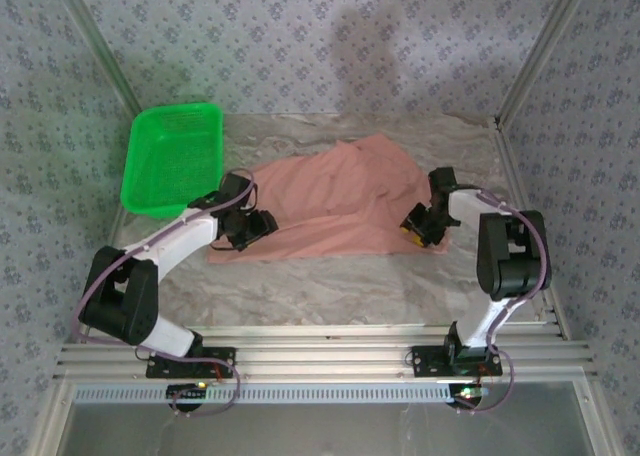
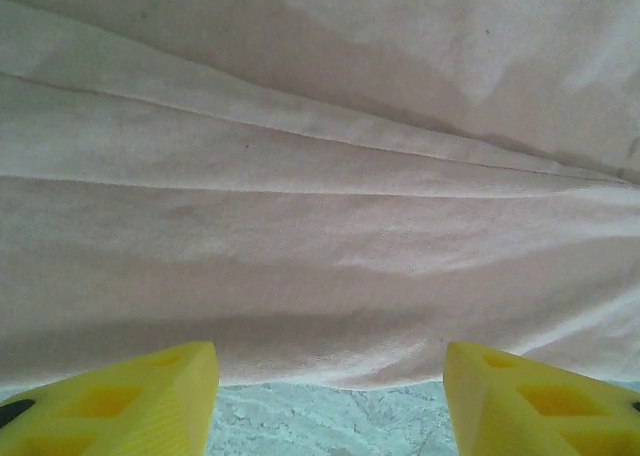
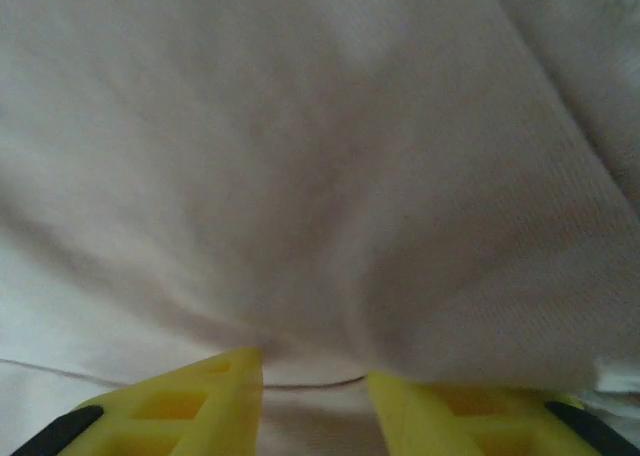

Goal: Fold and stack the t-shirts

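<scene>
The pink t-shirt (image 1: 340, 201) lies open and a bit crumpled on the surface (image 1: 330, 286). It reaches from near the left side almost to the right edge, and one bump of it is pushed up toward the far edge. A green basket (image 1: 140, 198) sits at the far left corner, just apart from the shirt. The shirt looks soft, thin and light, so I think it will flop, sag and wrinkle when it is lifted. It will not keep its shape by itself. The best spots to take hold look like the two near corners or the hem, where the cloth is a little thicker. The left hand (image 1: 252, 228) is at the shirt's near left corner. Its yellow fingers (image 2: 150, 396) are spread wide and hold nothing, and the hem lies just in front of them. The right hand (image 1: 418, 226) is at the near right corner, close to the right edge of the surface. Its fingers (image 3: 190, 401) are closer together, and the cloth bunches up right at the gap. I cannot tell if it is pinching the shirt or not.
</scene>
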Robot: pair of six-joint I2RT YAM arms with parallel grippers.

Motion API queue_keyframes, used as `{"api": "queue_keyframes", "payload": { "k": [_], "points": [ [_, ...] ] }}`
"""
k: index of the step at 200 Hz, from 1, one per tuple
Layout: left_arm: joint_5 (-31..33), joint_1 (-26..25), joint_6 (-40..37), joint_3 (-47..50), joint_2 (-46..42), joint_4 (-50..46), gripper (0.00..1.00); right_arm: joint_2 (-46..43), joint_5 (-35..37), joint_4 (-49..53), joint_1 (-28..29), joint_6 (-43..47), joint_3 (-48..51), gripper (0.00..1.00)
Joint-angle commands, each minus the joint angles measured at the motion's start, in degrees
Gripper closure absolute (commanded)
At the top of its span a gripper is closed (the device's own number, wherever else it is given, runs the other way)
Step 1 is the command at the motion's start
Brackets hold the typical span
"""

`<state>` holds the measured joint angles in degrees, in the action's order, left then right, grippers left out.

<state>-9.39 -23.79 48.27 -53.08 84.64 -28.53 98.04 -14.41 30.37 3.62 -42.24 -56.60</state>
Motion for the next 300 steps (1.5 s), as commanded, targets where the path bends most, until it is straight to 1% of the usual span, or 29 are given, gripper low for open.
{"api": "queue_keyframes", "payload": {
  "k": [1, 27, 63, 73, 82, 91, 102, 129, 167, 182, 208, 231, 244, 249, 263, 279, 300],
  "points": [
    [1.3, -0.5, 3.0, 0.5, -2.0, -2.7, 0.39, -1.6, 11.6, 7.0, -1.0, -2.3, 4.0, 0.59],
    [4.5, -0.5, 6.7, 3.9, -4.5, -4.3, 0.38, -6.4, 15.4, 11.3, -2.7, -1.9, 6.9, 0.56],
    [9.1, -0.4, 11.8, 6.4, -7.2, -5.2, 0.38, -14.0, 17.9, 15.8, -7.4, -0.9, 10.8, 0.54],
    [9.4, -0.4, 13.7, 7.6, -7.8, -4.1, 0.37, -15.7, 17.5, 16.1, -9.5, -0.6, 11.9, 0.54],
    [8.9, -0.5, 15.1, 8.4, -8.0, -2.7, 0.38, -16.8, 15.4, 14.8, -11.1, -0.5, 12.9, 0.54],
    [8.8, -0.8, 16.6, 8.9, -7.6, -2.0, 0.37, -17.7, 14.3, 13.8, -11.5, -0.5, 13.1, 0.54],
    [9.4, -0.8, 18.4, 9.6, -7.3, -0.9, 0.37, -18.2, 14.0, 12.3, -11.4, -0.4, 12.8, 0.53],
    [11.9, -0.1, 23.1, 12.0, -8.3, 5.4, 0.37, -19.6, 10.2, 10.7, -11.3, 1.6, 11.6, 0.50],
    [15.5, 0.2, 25.7, 10.9, -7.9, 6.9, 0.37, -23.0, 7.1, 10.9, -10.5, 4.0, 9.0, 0.46],
    [16.7, 0.7, 26.4, 11.1, -7.3, 7.6, 0.37, -23.7, 4.3, 10.3, -9.7, 5.0, 8.0, 0.43],
    [16.8, 1.5, 26.8, 10.9, -4.2, 9.8, 0.37, -22.8, 2.0, 9.9, -7.6, 5.7, 5.7, 0.39],
    [15.8, 2.1, 28.2, 11.0, -1.4, 11.4, 0.37, -22.0, 0.3, 8.8, -6.9, 5.7, 4.9, 0.36],
    [14.8, 2.3, 29.2, 11.1, 0.0, 13.0, 0.38, -21.5, -0.2, 8.8, -6.6, 5.7, 4.5, 0.36],
    [14.7, 2.3, 29.3, 10.8, 0.6, 13.1, 0.38, -21.3, -0.3, 8.8, -6.5, 7.5, 4.3, 0.36],
    [15.2, 2.4, 29.4, 10.0, 1.9, 13.1, 0.38, -21.0, -0.5, 8.3, -6.3, 7.8, 4.0, 0.36],
    [15.5, 2.8, 29.6, 9.8, 2.7, 15.6, 0.38, -20.4, -1.1, 8.0, -5.9, 8.0, 3.6, 0.36],
    [15.1, 3.1, 28.5, 6.6, 4.6, 15.4, 0.38, -19.4, -1.7, 7.8, -5.5, 8.6, 3.3, 0.36]
  ]
}}
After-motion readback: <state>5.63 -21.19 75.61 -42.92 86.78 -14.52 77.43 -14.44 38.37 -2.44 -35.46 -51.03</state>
